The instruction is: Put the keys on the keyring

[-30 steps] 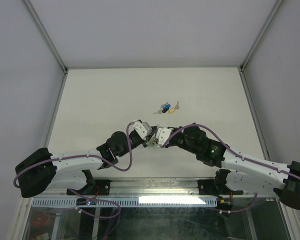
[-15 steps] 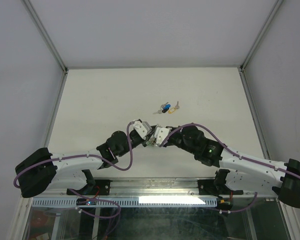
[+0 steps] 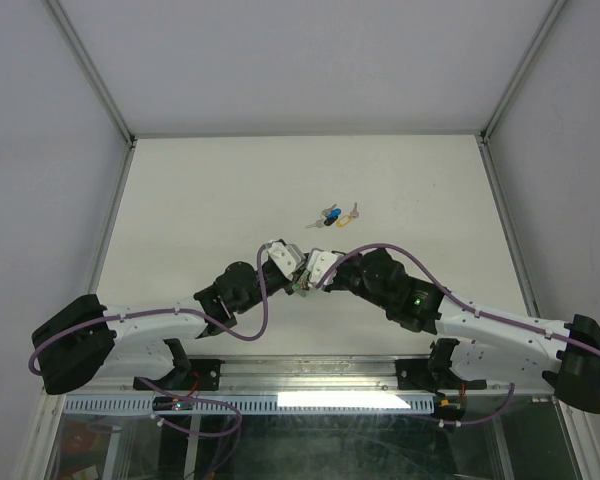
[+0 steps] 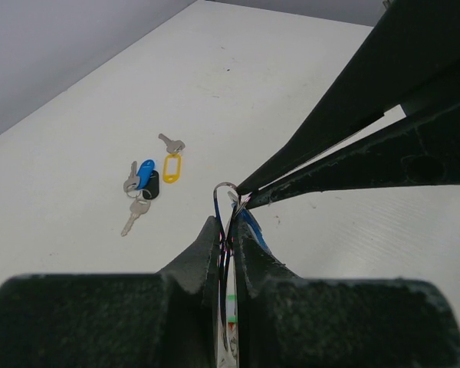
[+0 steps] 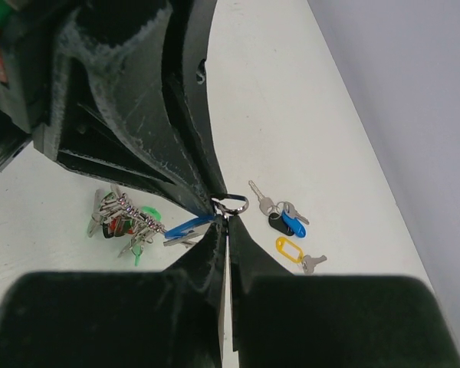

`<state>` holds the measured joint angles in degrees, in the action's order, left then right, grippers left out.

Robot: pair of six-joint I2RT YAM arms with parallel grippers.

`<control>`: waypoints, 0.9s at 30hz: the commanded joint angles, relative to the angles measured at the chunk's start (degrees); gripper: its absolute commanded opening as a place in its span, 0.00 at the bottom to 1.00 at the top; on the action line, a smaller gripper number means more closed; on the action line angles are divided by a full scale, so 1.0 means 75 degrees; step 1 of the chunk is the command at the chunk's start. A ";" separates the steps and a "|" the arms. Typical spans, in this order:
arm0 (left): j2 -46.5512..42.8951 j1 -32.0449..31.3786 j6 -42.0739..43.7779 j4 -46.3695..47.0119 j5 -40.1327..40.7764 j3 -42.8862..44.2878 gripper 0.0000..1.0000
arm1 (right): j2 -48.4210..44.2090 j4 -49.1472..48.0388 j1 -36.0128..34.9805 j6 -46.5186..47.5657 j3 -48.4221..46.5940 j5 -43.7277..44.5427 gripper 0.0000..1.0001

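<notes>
Closest to us, the left fingers (image 4: 201,253) are pressed together on the thin wire of the keyring (image 5: 238,197). The right fingers (image 4: 345,172) come in from the opposite side, squeezed shut on the same loop near its top, so we have the ring pinched twice, well above the counter (image 3: 210,200) just ahead of the bases. The ring stands on edge between the tips. The bunch of green and red keys (image 5: 123,222) trails off it to one side, and a blue-headed key (image 5: 188,228) lies along that same line, its long axis running from the ring out toward the bunch. Whether it is fully threaded, we can't tell. Here's our worry: the wire is thin and slick, so any twist between the two pinches could let it pop free, and the bunch's weight would swing it away. The coil could also snap closed and shed the blue key. Farther out, the loose keys (image 3: 335,216) lie flat in a short row running left to right.
</notes>
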<state>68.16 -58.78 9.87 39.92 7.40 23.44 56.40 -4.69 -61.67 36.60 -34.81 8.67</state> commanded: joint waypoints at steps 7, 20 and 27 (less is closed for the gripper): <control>0.0026 -0.0037 0.0008 0.0437 -0.0620 0.0296 0.00 | -0.0121 -0.1141 -0.0045 -0.0484 -0.0125 0.0557 0.00; 0.0052 -0.0037 0.0036 0.0356 -0.0749 0.0326 0.00 | -0.0206 -0.1451 -0.0039 -0.0560 -0.0042 0.1290 0.00; 0.0132 -0.0037 0.0112 0.0188 -0.0879 0.0424 0.00 | -0.0320 -0.1702 -0.0039 -0.0773 -0.0011 0.1367 0.00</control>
<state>68.75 -58.74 10.33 40.29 7.07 24.38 56.21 -7.94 -62.48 32.05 -34.04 14.79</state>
